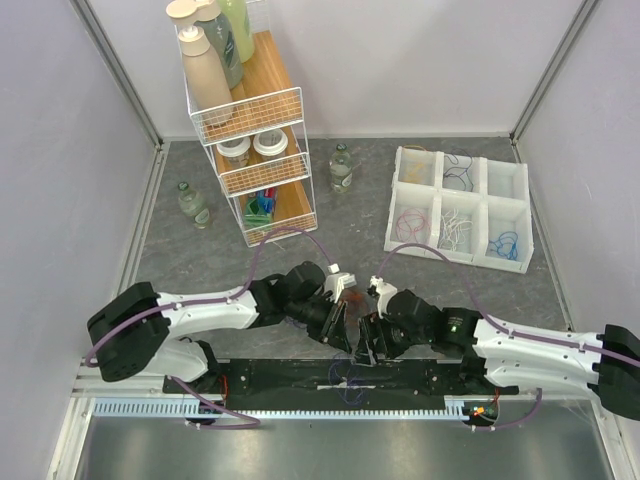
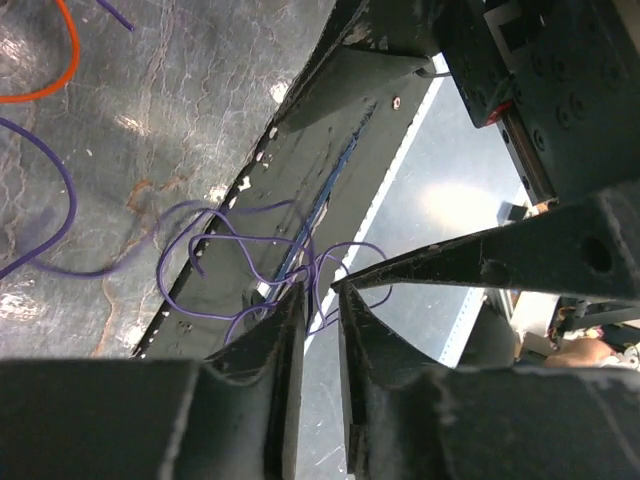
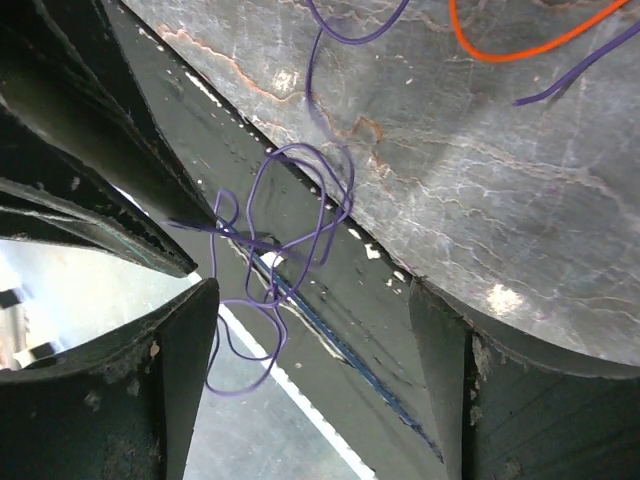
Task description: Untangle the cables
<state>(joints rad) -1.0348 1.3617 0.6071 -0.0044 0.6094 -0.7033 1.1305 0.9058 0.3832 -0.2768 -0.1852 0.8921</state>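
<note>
Hovering over black metal base rail (image 1: 280,378), bottom centre. My right gripper (image 3: 312,288) gaping wide. My left gripper (image 2: 320,292) sitting nearly together, cannot tell if pinching. Thin purple looped cable (image 3: 262,243) lying knotted between them. Judging best: gripping single strand, drawing apart slowly, avoiding rail edge.

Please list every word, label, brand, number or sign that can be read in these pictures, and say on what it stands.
No text can be read in any view.
Tall bottles on top of the wire rack: labels too small and blurred to read.
Small glass bottle beside the rack: nothing legible.
</note>
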